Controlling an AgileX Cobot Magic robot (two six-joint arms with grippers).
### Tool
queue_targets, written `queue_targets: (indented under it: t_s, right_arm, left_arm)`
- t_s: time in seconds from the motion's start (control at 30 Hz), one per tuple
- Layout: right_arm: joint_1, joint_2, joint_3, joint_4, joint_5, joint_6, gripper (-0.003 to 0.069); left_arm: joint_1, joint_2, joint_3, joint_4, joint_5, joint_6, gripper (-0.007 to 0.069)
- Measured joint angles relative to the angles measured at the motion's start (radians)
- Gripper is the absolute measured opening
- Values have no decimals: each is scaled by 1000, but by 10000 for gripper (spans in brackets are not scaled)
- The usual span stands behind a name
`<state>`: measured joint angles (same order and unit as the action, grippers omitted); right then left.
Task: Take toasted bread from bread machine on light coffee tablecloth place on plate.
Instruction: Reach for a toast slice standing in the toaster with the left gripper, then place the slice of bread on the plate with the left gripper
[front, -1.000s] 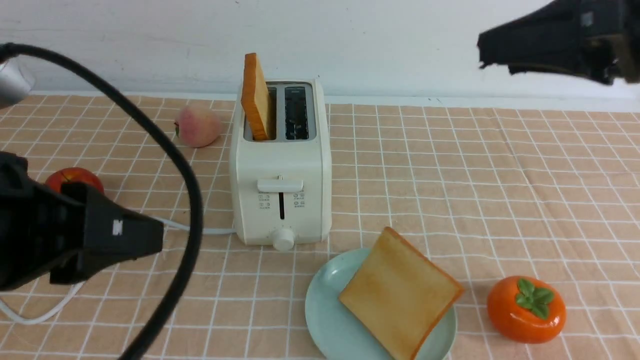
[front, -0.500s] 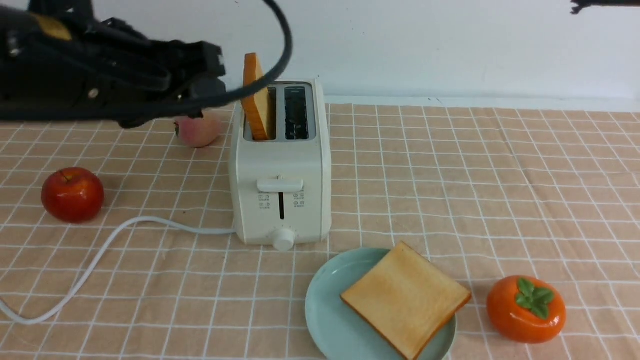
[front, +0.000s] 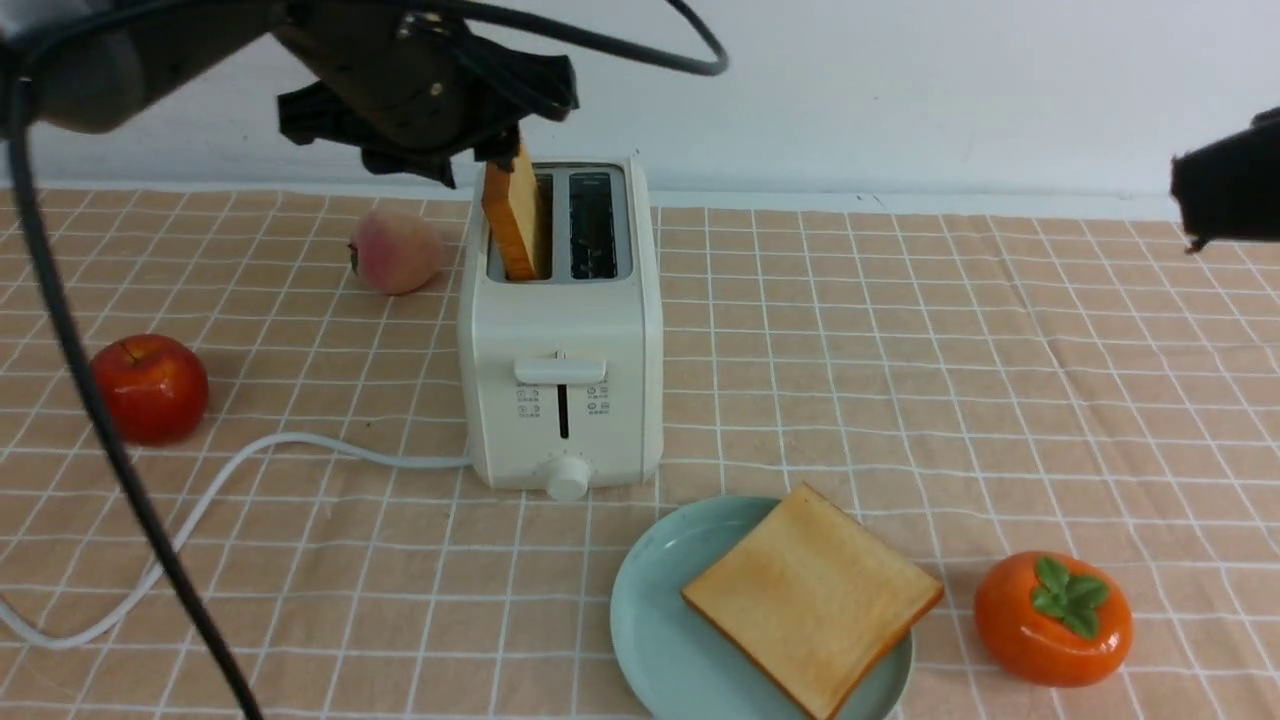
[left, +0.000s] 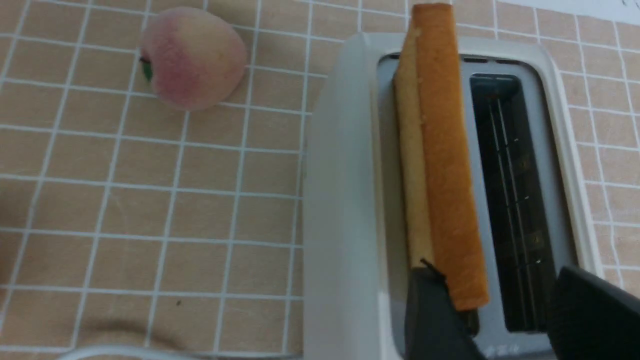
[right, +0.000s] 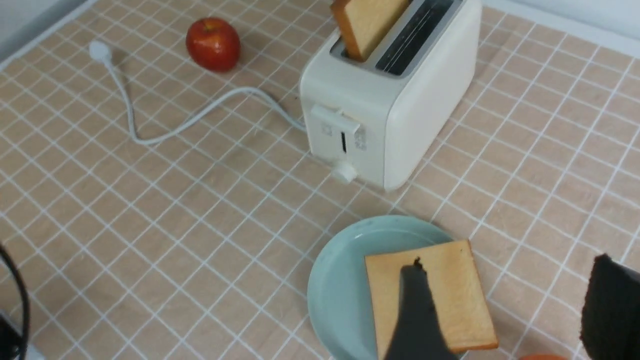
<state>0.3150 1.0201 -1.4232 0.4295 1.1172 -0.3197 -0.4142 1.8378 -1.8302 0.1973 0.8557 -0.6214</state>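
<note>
The cream bread machine (front: 560, 330) stands on the light coffee tablecloth (front: 900, 380). One slice of toasted bread (front: 515, 215) stands upright in its left slot; the right slot is empty. My left gripper (front: 480, 150) hovers right over that slice. In the left wrist view it is open (left: 500, 300), one finger (left: 430, 320) beside the slice's (left: 440, 165) near end and the other over the empty slot. A second slice (front: 810, 600) lies flat on the mint plate (front: 650, 610). My right gripper (right: 510, 290) hangs open and empty high up, off to the right of the plate.
A peach (front: 395, 250) lies left of the toaster and a red apple (front: 150, 388) further left. The white cord (front: 250, 460) trails to the front left. An orange persimmon (front: 1052, 620) sits right of the plate. A white wall runs behind the table.
My left arm swung up from the front left to above the toaster's standing slice. The slice on the plate settled flat. My right arm moved off to the right edge.
</note>
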Motion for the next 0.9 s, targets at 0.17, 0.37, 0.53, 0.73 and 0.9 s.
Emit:
queue_targets:
  t_s: [0.17, 0.37, 0.53, 0.73, 0.9]
  right_arm:
    - [27, 0, 5, -7, 12, 1, 433]
    - [28, 0, 5, -12, 23, 1, 433]
    - [28, 0, 5, -14, 23, 1, 433]
    - [28, 0, 5, -15, 25, 1, 433]
    - [28, 0, 5, -23, 25, 1, 428]
  left_arm:
    - [-1, 117, -94, 65, 49, -112, 323]
    - [-1, 160, -104, 92, 52, -163, 320]
    - [-1, 152, -105, 108, 48, -167, 237]
    - [-2, 64, -105, 125, 45, -166, 77]
    - [-2, -96, -105, 132, 55, -113, 78]
